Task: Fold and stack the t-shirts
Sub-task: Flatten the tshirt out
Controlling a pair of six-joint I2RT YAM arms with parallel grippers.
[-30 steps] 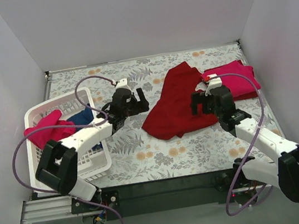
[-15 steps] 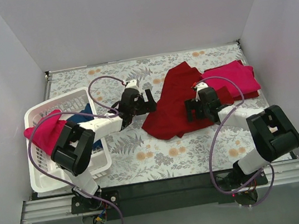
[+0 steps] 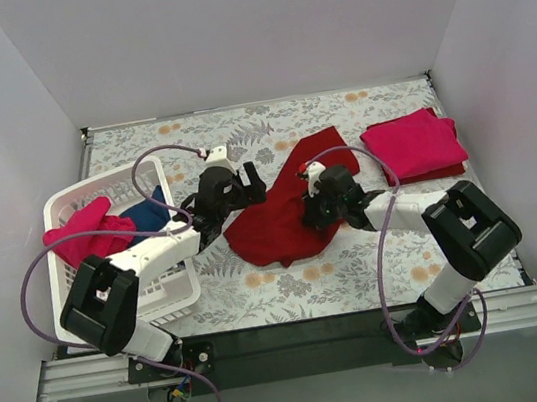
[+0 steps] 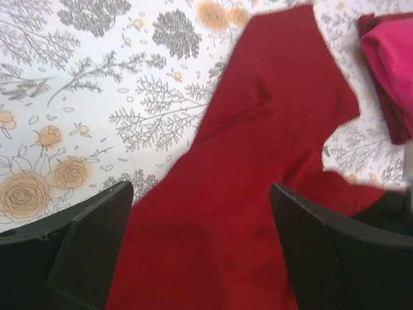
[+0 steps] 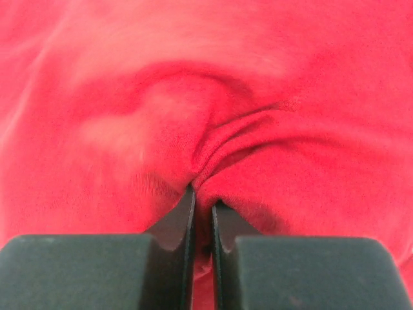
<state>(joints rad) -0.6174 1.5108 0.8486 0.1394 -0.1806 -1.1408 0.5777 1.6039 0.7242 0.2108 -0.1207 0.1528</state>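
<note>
A large dark red t-shirt (image 3: 281,214) lies crumpled mid-table. My right gripper (image 3: 316,206) is shut on a pinched fold of it (image 5: 213,139); in the right wrist view the jaws (image 5: 202,194) meet on the bunched cloth. At the shirt's left edge my left gripper (image 3: 250,184) hovers open. Its two fingers (image 4: 84,239) straddle the red cloth (image 4: 258,168) without touching it. A folded pinkish-red t-shirt (image 3: 414,146) lies at the back right, also seen in the left wrist view (image 4: 393,64). Another pinkish-red t-shirt (image 3: 77,237) and a navy blue one (image 3: 150,217) sit in the basket.
The white slatted basket (image 3: 66,201) stands at the left edge of the flower-patterned table (image 3: 360,268). White walls close in the back and both sides. Purple cables loop above both arms.
My right gripper closed on the dark red shirt and dragged it leftward, off the folded pinkish-red shirt. The left gripper is in the same place as before and stayed open.
</note>
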